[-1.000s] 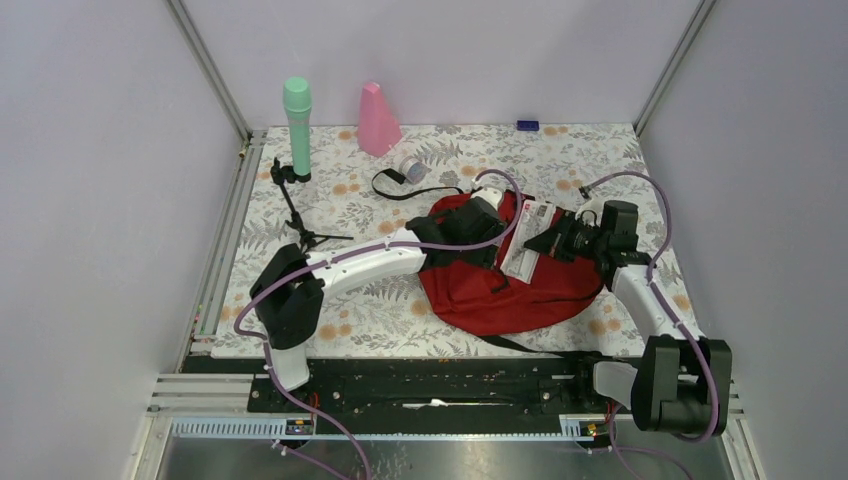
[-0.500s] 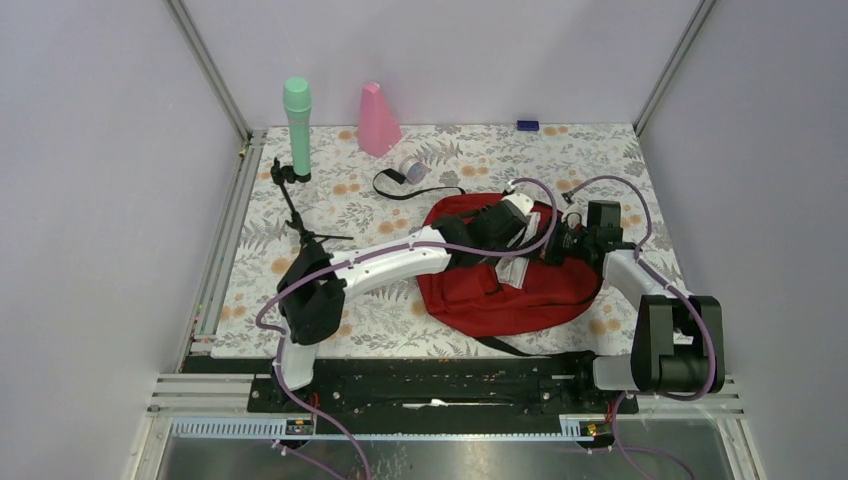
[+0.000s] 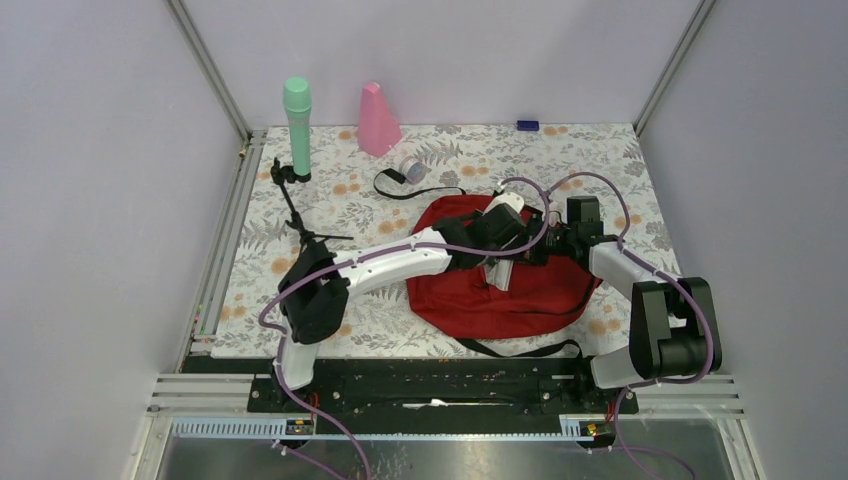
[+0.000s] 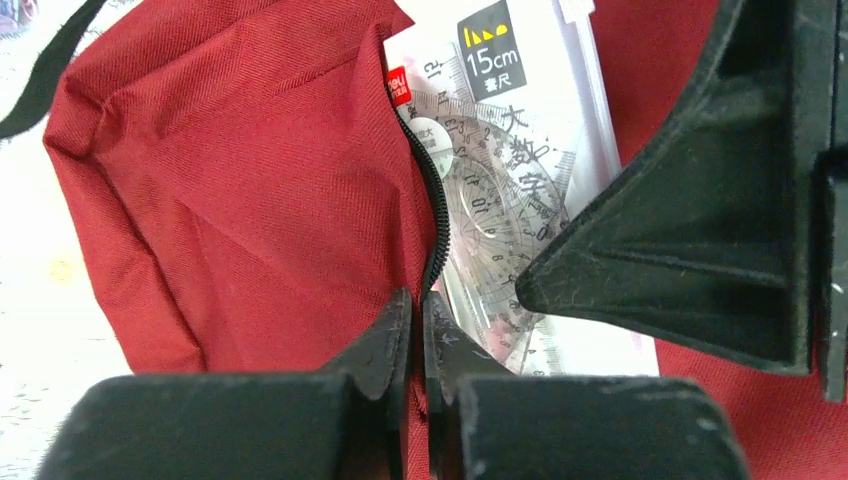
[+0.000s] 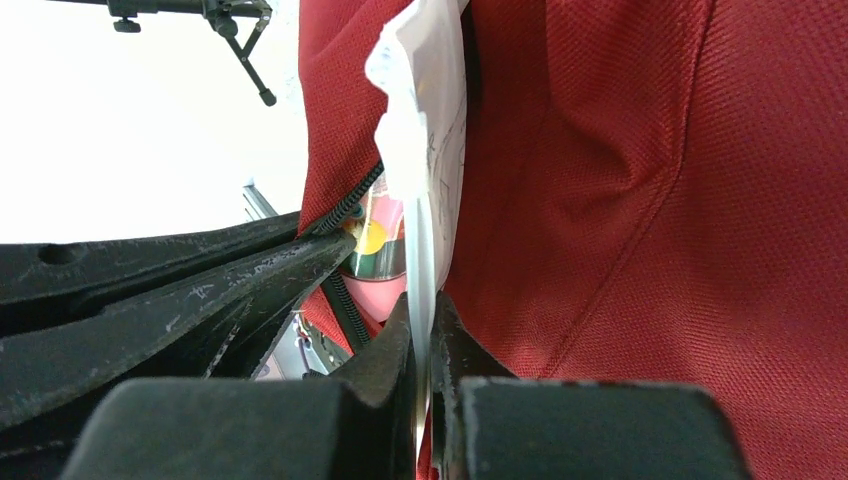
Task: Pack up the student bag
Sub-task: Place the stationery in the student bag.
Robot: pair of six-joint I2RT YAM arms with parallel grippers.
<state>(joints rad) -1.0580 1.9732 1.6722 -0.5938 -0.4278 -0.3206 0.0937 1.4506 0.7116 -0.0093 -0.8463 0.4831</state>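
The student bag point(image 3: 500, 300) is lying on the floral counter point(image 3: 330, 200), just toward 3 o'clock of its centre. The left end effector point(image 4: 418, 318) is extending in from 8 o'clock, with its jaws pressing together on the bag's black zipper edge point(image 4: 432, 215) near the bag's middle. The right end effector point(image 5: 422, 335), extending in from 3 o'clock, is pinching the clear ruler packet point(image 4: 500, 130). The packet is sitting partly inside the bag's opening, touching the zipper.

The backpack point(image 4: 250, 200) is matt red woven cloth with a black coil zipper point(image 4: 432, 225); the ruler packet point(image 4: 530, 120) is glossy, clear, smooth plastic.
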